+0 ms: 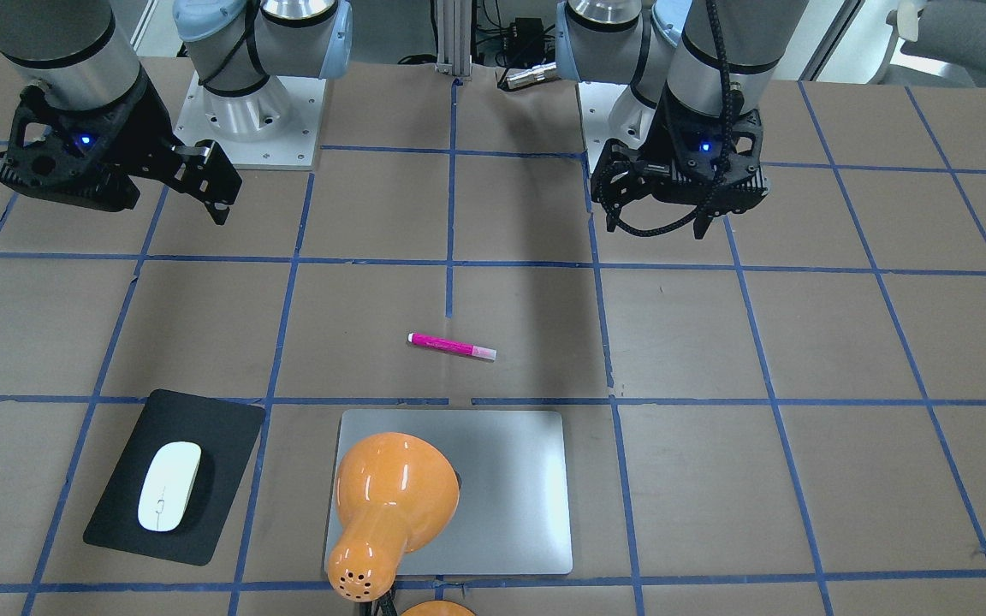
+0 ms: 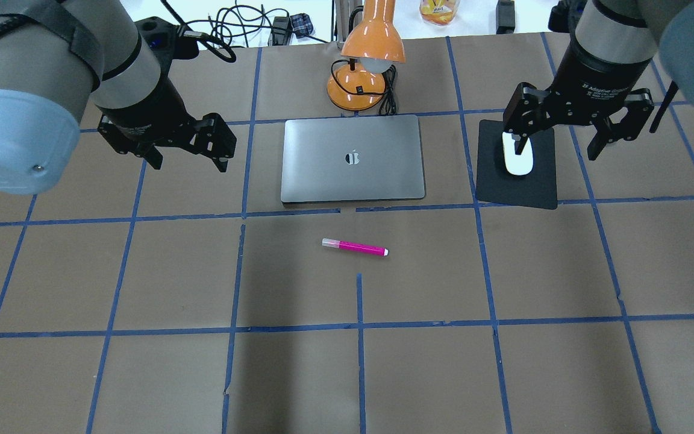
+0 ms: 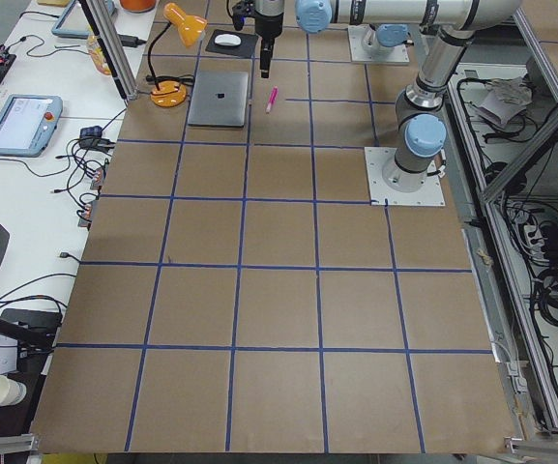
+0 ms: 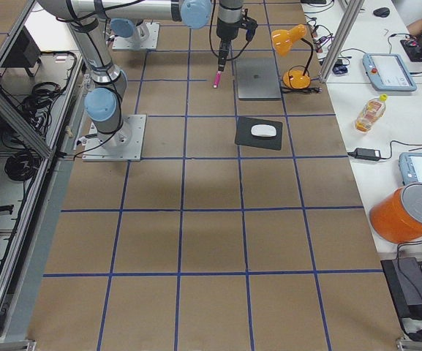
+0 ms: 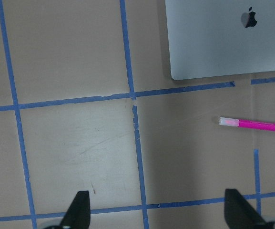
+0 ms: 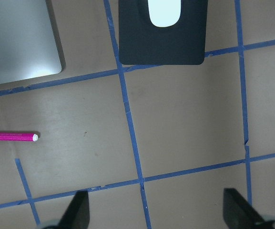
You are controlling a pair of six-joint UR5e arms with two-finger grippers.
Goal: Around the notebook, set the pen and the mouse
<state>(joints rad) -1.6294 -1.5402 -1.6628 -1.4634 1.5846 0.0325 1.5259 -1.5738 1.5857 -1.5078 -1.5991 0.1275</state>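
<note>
The pink pen (image 2: 355, 247) lies flat on the brown table, a little in front of the closed silver notebook (image 2: 353, 158). To the notebook's right, the white mouse (image 2: 517, 161) rests on a black pad (image 2: 518, 187). My left gripper (image 2: 189, 161) hangs open and empty above the table, left of the notebook. The right gripper (image 2: 556, 150) is open and empty, hovering over the table in front of the mouse pad. In the left wrist view the pen (image 5: 252, 124) and notebook (image 5: 228, 38) lie ahead and to the right. The right wrist view has the mouse (image 6: 165, 12) at the top edge and the pen (image 6: 11, 137) at the left.
An orange desk lamp (image 2: 365, 60) stands behind the notebook, its shade leaning over the notebook's far edge (image 1: 390, 505). Cables and small devices lie beyond the table's far edge. Blue tape lines grid the brown table surface.
</note>
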